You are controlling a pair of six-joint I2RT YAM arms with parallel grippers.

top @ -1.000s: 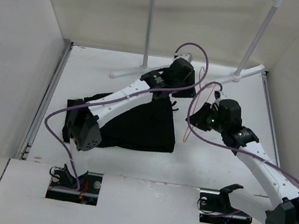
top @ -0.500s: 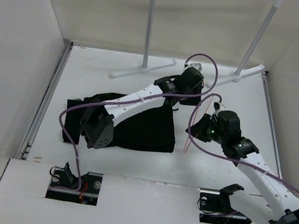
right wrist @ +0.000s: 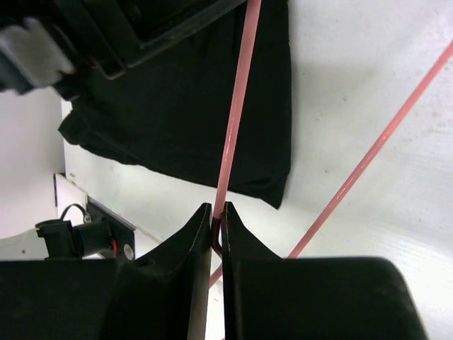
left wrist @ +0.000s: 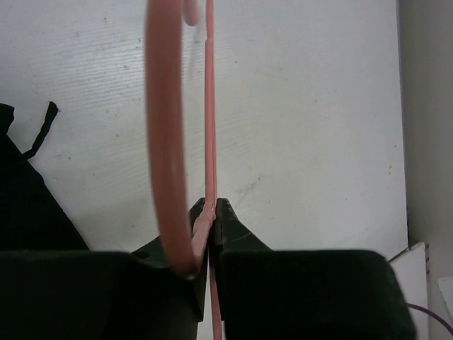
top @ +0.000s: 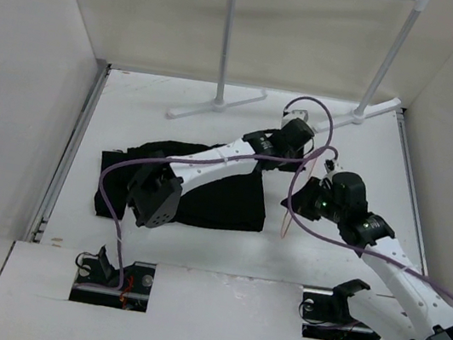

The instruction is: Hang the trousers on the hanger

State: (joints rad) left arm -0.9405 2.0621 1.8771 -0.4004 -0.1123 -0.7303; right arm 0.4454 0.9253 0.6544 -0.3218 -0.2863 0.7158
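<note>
The black trousers [top: 226, 200] lie folded on the white table, partly under my left arm. The thin pink hanger [top: 289, 221] is held off the table between both arms, to the right of the trousers. My left gripper [top: 321, 156] is shut on the hanger's wire [left wrist: 209, 127] just below the curved hook [left wrist: 164, 142], its tips [left wrist: 212, 207] pinching it. My right gripper [top: 308, 200] is shut on a lower bend of the hanger [right wrist: 237, 106], jaws [right wrist: 217, 214] tight round the wire. Trousers fabric [right wrist: 177, 120] lies beyond it.
A white garment rack [top: 227, 41] stands at the back, its T-shaped feet [top: 215, 106] on the table. White walls close in on the left and right. Purple cables loop over both arms [top: 108, 181].
My left arm moved down a little by the hanger's top, and its jaws closed on the wire. My right gripper with the hanger shifted slightly nearer.
</note>
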